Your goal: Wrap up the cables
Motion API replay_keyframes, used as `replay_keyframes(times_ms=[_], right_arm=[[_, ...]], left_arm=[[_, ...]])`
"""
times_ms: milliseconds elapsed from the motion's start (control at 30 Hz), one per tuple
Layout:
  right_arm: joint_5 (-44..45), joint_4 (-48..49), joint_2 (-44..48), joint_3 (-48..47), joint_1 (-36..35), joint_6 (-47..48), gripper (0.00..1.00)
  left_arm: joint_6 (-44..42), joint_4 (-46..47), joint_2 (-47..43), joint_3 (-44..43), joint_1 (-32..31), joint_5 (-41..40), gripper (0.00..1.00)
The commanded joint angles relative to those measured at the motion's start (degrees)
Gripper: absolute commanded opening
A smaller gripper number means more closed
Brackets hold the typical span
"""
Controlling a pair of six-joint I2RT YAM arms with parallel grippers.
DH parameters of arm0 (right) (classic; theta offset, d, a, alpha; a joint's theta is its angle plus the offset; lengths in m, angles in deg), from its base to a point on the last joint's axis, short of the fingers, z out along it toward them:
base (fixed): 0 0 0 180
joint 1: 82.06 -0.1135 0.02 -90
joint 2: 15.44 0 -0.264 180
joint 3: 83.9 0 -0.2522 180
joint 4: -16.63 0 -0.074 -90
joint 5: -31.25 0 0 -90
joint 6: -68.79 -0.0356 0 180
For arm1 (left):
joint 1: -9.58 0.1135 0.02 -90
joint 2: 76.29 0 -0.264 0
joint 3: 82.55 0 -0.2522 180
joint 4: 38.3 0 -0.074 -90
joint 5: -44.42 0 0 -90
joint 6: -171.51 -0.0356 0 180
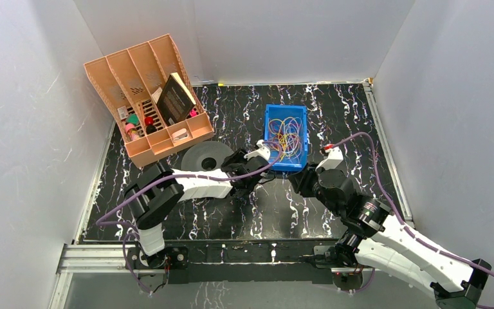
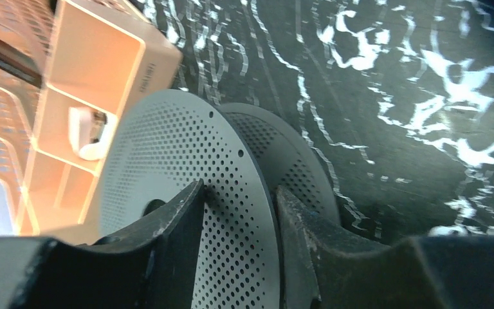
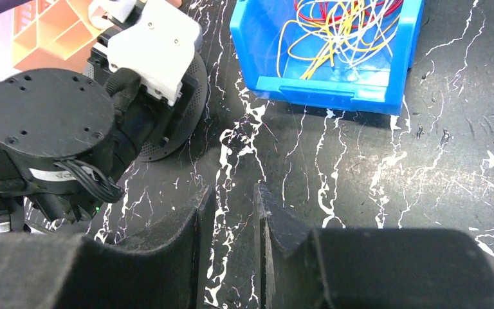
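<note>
An orange divided organizer (image 1: 167,143) stands at the far left of the table (image 1: 244,109), a black book (image 1: 177,96) leaning in one compartment. A grey perforated disc (image 1: 202,156) sits just beside its near corner, and a blue bin (image 1: 288,165) is farther right.

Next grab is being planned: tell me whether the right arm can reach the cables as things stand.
Probably yes. The right gripper hangs open over the table just short of the bin, whose top is open with the cables loose inside; nothing lies between.
</note>
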Motion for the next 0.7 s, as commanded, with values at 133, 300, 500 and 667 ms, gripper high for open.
replay_keyframes(times_ms=[133,300,500,667], right_arm=[[2.49,-1.51,1.14,0.14,0.17,-1.6,0.38],[3.44,-4.81,1.06,-0.8,0.18,-2.16,0.46],[4.68,-7.9,1.39,-1.68,0.19,-3.16,0.49],[5.09,-9.21,1.12,-2.99,0.18,-3.26,0.53]], left_arm=[[12.92,-3.97,0.29,-0.91,-0.99,7.17,0.58],[15.82,-3.94,-2.61,-1.33,-0.99,11.29,0.7],[17.46,-4.12,-7.66,-1.86,-0.95,16.29,0.81],[17.8,-5.86,-12.37,-2.13,-0.99,18.25,0.94]])
